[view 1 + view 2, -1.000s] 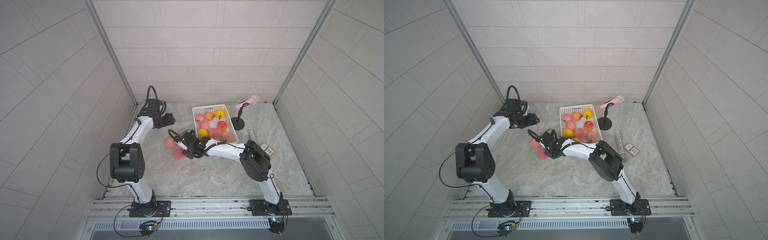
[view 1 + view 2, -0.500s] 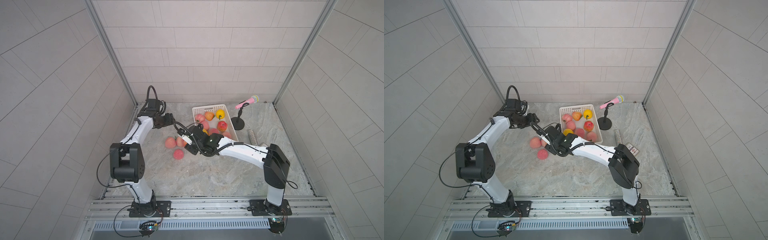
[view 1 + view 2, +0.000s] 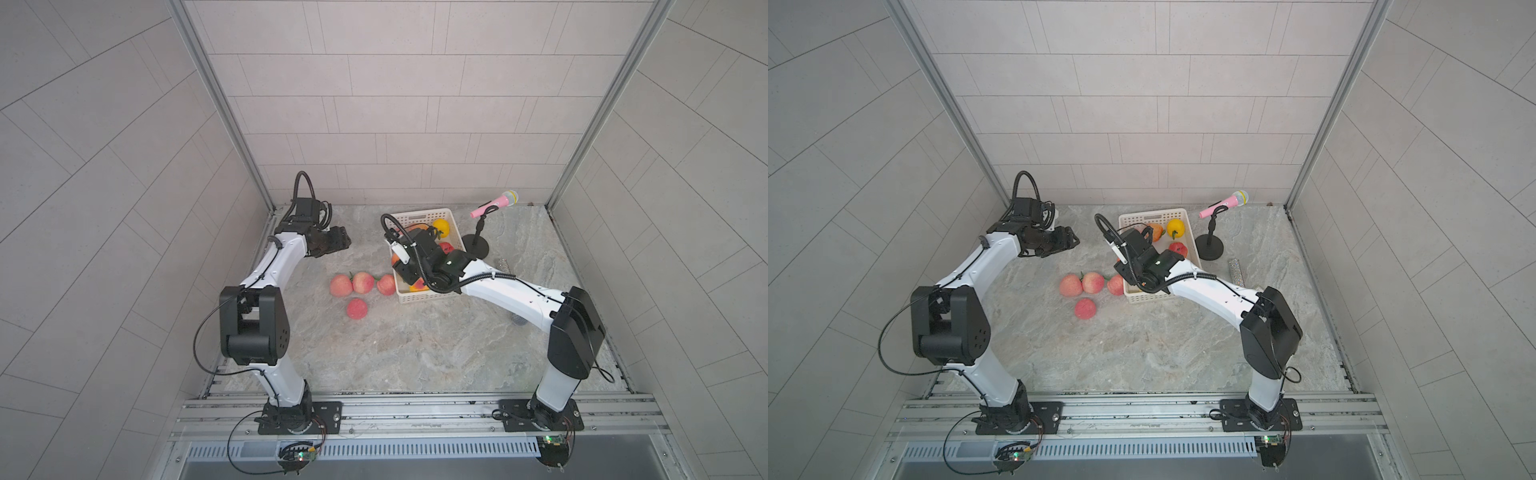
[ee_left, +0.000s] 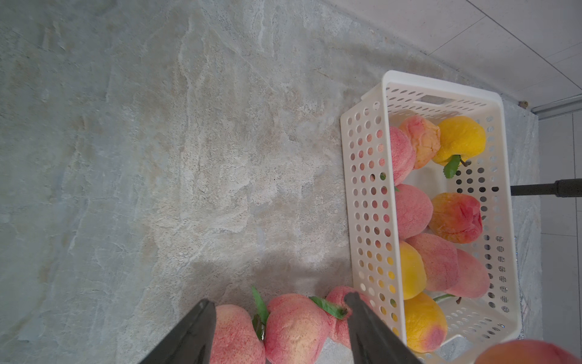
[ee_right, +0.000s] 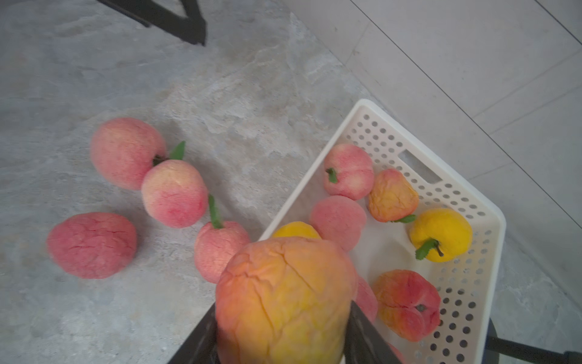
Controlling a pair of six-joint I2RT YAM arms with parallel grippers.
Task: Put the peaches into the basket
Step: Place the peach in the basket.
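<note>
Orange-yellow and wrinkled, the fake peach looks light and soft, so we judge a pinch across its middle best. Our right claw pinches it so, over the rim of the white perforated plastic basket. Four pink peaches lie outside it beside that claw, and our left claw hangs spread, empty.

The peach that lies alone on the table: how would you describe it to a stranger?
Find the white basket on the stone table. Beside it three pink peaches lie in a row. The lone peach sits apart from them, redder, with no leaf showing.
</note>
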